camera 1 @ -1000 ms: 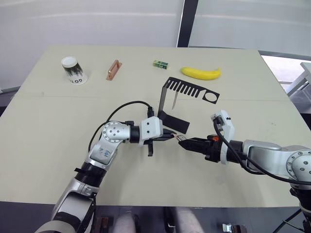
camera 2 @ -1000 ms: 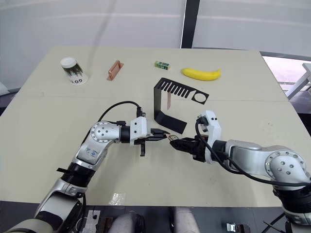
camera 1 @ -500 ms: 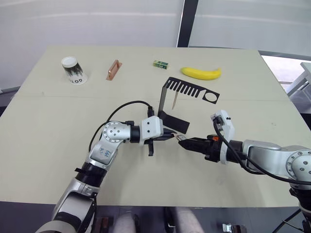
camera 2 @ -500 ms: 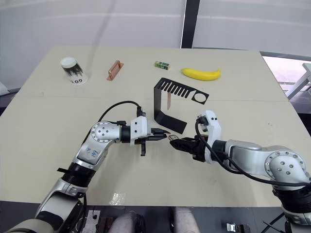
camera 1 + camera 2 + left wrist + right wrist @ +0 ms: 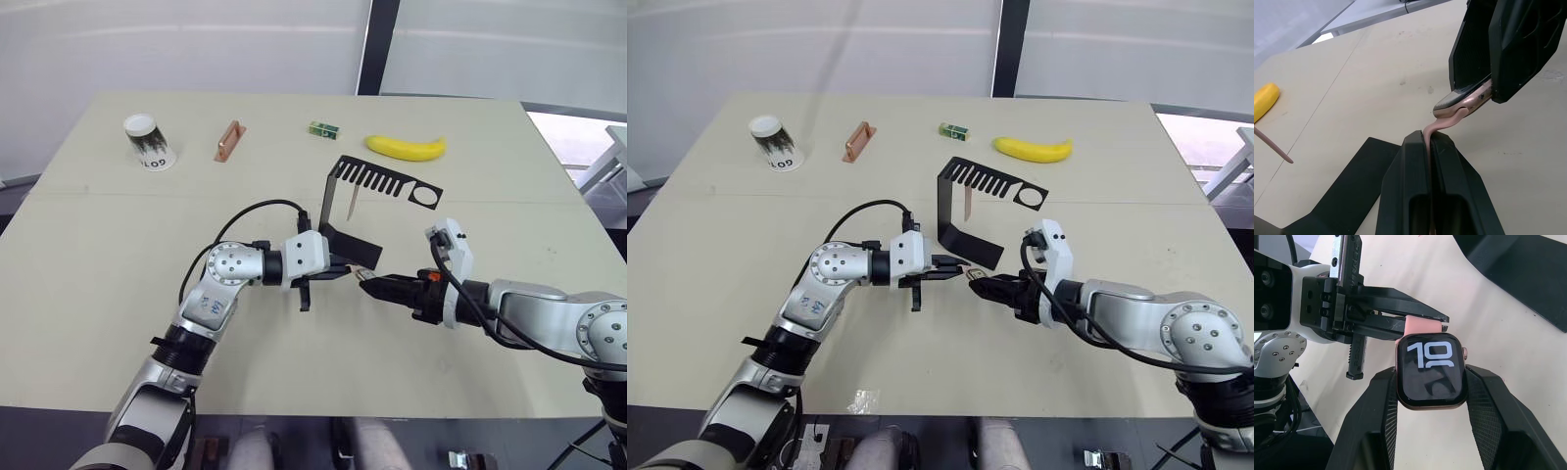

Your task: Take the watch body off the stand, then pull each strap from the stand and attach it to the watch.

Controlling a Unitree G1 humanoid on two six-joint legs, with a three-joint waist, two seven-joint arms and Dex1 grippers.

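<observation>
We see one beige table (image 5: 118,255) carrying everything, and near its middle one black stand (image 5: 338,211) with its comb-slotted top arm pointing toward the right side. One salmon-pink strap (image 5: 350,204) hangs from a slot of that arm, its tip clear of the base.

Just in front of the stand's base the two grippers meet tip to tip above the table. The right gripper (image 5: 1431,382) has its two fingers pressed against the opposite edges of the one watch body (image 5: 1431,370), whose black face shows the digits 10 and looks up at the wrist camera. The left gripper (image 5: 1429,147) has its fingers pinched flat on the second strap (image 5: 1442,125), which curves out of the fingertips and touches the end of the watch body; we cannot tell whether it is locked in.

Along the far edge of the table lie one yellow banana (image 5: 406,148), one paper cup (image 5: 149,142) standing upside down, one copper-coloured bar (image 5: 229,141) and one small green box (image 5: 323,129), all well apart from the grippers.
</observation>
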